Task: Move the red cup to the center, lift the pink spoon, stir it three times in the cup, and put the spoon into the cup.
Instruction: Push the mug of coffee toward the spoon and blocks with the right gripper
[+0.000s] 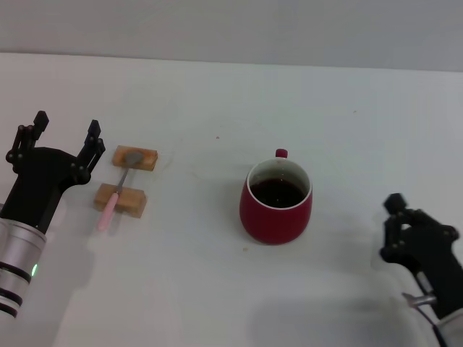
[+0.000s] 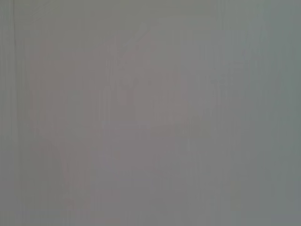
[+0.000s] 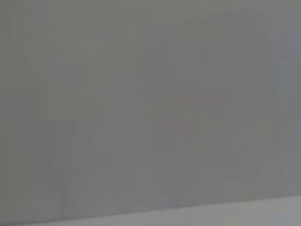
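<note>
The red cup [image 1: 275,203] stands upright near the middle of the white table [image 1: 217,94], dark liquid inside, its small handle pointing away from me. To its left the pink spoon [image 1: 116,194] lies across two tan wooden blocks, its grey bowl on the far block [image 1: 134,157] and its pink handle over the near block [image 1: 120,199]. My left gripper [image 1: 66,129] hovers open just left of the spoon, holding nothing. My right gripper [image 1: 396,210] sits at the lower right, well apart from the cup. Both wrist views show only blank grey.
The white table runs to a grey wall at the back. Bare surface lies between the blocks and the cup and in front of both.
</note>
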{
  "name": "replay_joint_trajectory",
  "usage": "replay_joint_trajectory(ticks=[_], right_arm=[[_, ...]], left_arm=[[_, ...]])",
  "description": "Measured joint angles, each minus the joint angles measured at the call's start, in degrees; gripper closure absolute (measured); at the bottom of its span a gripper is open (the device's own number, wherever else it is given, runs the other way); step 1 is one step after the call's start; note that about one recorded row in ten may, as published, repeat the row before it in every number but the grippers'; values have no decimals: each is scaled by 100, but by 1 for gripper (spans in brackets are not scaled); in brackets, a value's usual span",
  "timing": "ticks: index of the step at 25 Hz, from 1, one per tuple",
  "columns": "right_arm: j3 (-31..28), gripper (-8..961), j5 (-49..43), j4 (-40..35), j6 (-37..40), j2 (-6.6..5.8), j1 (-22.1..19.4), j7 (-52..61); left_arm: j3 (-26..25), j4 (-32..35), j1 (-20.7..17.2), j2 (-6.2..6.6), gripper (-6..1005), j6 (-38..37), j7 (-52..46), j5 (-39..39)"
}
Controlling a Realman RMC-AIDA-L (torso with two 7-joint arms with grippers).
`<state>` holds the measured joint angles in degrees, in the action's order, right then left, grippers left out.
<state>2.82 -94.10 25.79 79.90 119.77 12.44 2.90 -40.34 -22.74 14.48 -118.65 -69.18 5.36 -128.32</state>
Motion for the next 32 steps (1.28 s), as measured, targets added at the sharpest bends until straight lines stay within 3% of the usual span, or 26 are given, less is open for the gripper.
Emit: replay_joint_trajectory(ticks=[7,32], right_arm=[[20,953,-235,172,-556,2,260,0],[3,953,-483,217,-1101,0,745,263]], left_arm=[[-8,-28,3,0,184,-23,0,0],[-9,9,50,0,185,-137,0,-2]])
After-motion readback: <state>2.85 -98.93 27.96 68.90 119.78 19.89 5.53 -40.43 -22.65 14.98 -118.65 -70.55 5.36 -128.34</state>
